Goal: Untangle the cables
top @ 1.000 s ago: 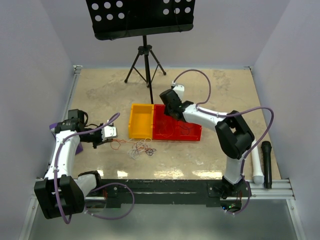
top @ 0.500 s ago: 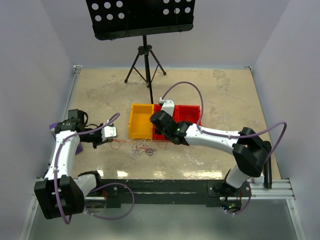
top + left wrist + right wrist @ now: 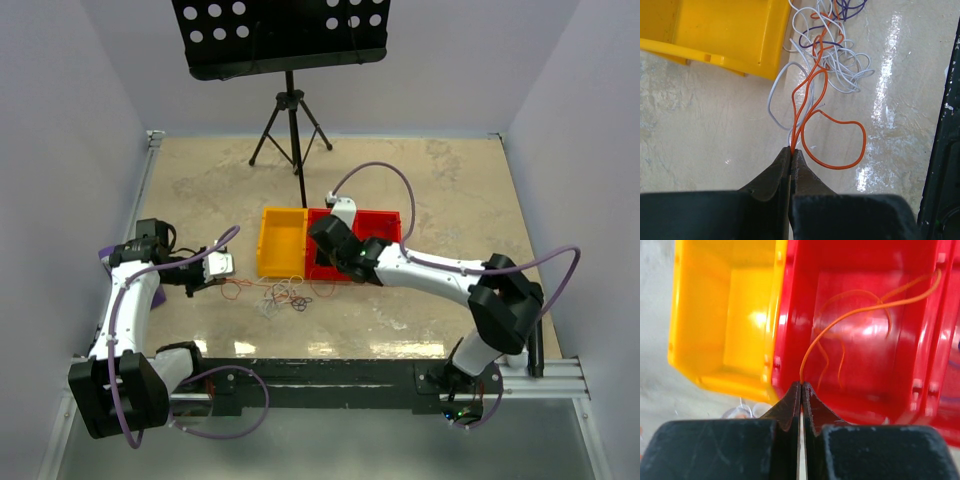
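Top view first. The cables [image 3: 285, 295] are spread in a loose tangle on the worktop [image 3: 430, 180], just in front of the yellow bin [image 3: 281, 240]. The left hand [image 3: 222, 270] is parked low just left of them, and the right hand [image 3: 335, 262] is held over the red bin [image 3: 385, 225].

Left wrist: the left hand [image 3: 791, 152] is pinched shut on an orange cable [image 3: 793, 136], which is looped across the worktop [image 3: 700, 115] and fed up into the white and purple cables [image 3: 840, 60] beside the yellow bin [image 3: 725, 30].

Right wrist: the right hand [image 3: 801, 386] is closed, tips clamped on an orange strand [image 3: 855, 313] that's curled inside the red bin [image 3: 860, 390]. The yellow bin [image 3: 720, 315] is pressed against it on the left.
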You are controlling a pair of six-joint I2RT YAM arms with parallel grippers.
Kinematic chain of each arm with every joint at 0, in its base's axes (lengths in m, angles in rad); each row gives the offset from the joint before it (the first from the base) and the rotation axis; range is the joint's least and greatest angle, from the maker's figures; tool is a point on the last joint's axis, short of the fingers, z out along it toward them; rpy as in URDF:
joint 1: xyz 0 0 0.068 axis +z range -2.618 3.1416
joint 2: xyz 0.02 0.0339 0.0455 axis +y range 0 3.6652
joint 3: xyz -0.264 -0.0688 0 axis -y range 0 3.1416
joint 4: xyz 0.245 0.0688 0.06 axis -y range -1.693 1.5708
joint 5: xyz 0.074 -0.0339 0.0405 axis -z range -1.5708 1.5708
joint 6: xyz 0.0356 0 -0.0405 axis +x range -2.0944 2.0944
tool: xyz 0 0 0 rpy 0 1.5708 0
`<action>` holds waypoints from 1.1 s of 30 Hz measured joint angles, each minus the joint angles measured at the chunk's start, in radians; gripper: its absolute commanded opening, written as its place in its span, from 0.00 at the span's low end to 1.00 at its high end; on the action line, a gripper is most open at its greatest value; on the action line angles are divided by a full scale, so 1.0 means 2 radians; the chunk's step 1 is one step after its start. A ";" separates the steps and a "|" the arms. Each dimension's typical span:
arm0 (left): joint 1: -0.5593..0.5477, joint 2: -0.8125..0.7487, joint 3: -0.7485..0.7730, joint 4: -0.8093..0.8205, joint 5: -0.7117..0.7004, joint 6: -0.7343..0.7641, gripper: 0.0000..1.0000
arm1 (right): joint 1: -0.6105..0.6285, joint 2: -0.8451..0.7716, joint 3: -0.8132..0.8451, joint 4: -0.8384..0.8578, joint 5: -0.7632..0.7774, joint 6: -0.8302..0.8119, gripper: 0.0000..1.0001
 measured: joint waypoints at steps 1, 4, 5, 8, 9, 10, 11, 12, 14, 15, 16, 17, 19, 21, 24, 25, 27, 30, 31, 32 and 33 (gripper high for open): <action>0.000 0.000 0.000 0.000 0.000 0.000 0.00 | -0.012 0.009 0.013 0.000 -0.011 -0.004 0.00; 0.000 -0.001 0.000 0.000 0.000 0.000 0.00 | -0.064 0.046 0.050 0.008 -0.040 -0.018 0.00; 0.000 -0.001 0.000 0.000 0.000 0.000 0.00 | -0.078 0.059 0.060 0.008 -0.046 -0.023 0.00; 0.000 -0.003 0.000 0.000 0.000 0.000 0.00 | -0.112 0.101 0.093 0.003 -0.064 -0.041 0.00; 0.000 -0.003 0.000 0.000 0.000 0.000 0.00 | -0.116 0.113 0.101 0.002 -0.067 -0.045 0.00; 0.000 -0.003 0.000 0.000 0.000 0.000 0.00 | -0.119 0.125 0.109 0.000 -0.072 -0.049 0.00; 0.000 -0.003 0.000 0.000 0.000 0.000 0.00 | -0.119 0.135 0.116 -0.001 -0.078 -0.053 0.00; 0.000 -0.003 0.000 0.000 0.000 0.000 0.00 | -0.119 0.144 0.120 -0.001 -0.083 -0.056 0.00; 0.000 -0.003 0.000 0.000 0.000 0.000 0.00 | -0.118 0.156 0.123 -0.001 -0.095 -0.061 0.00; 0.000 -0.003 0.000 0.000 0.000 0.000 0.00 | -0.117 0.161 0.123 -0.001 -0.102 -0.063 0.00; 0.000 -0.003 0.000 0.001 0.000 0.000 0.00 | -0.118 0.165 0.123 -0.001 -0.104 -0.065 0.00; 0.000 -0.003 0.000 0.001 0.000 0.000 0.00 | -0.118 0.168 0.123 -0.001 -0.105 -0.066 0.00; 0.000 -0.003 0.000 0.001 0.000 0.000 0.00 | -0.118 0.176 0.123 -0.001 -0.106 -0.070 0.00; 0.000 -0.003 0.000 0.001 0.000 0.000 0.00 | -0.119 0.181 0.123 -0.001 -0.103 -0.074 0.00; 0.000 -0.003 0.000 0.001 0.000 0.000 0.00 | -0.121 0.189 0.129 -0.004 -0.098 -0.080 0.00; 0.000 -0.003 0.000 0.002 0.000 0.000 0.00 | -0.121 0.191 0.131 -0.004 -0.097 -0.081 0.00; 0.000 -0.003 0.000 0.002 0.000 0.000 0.00 | -0.121 0.192 0.134 -0.004 -0.093 -0.084 0.07; 0.000 -0.003 0.000 0.002 0.000 0.000 0.00 | -0.121 0.192 0.134 -0.004 -0.091 -0.087 0.25; 0.000 -0.003 0.000 0.002 0.000 0.000 0.00 | -0.121 0.192 0.134 -0.004 -0.091 -0.087 0.32; 0.000 -0.003 0.000 0.002 0.000 0.000 0.00 | -0.121 0.191 0.132 -0.004 -0.092 -0.089 0.37; 0.000 -0.003 0.000 0.002 0.000 0.000 0.00 | -0.121 0.186 0.126 -0.004 -0.095 -0.088 0.40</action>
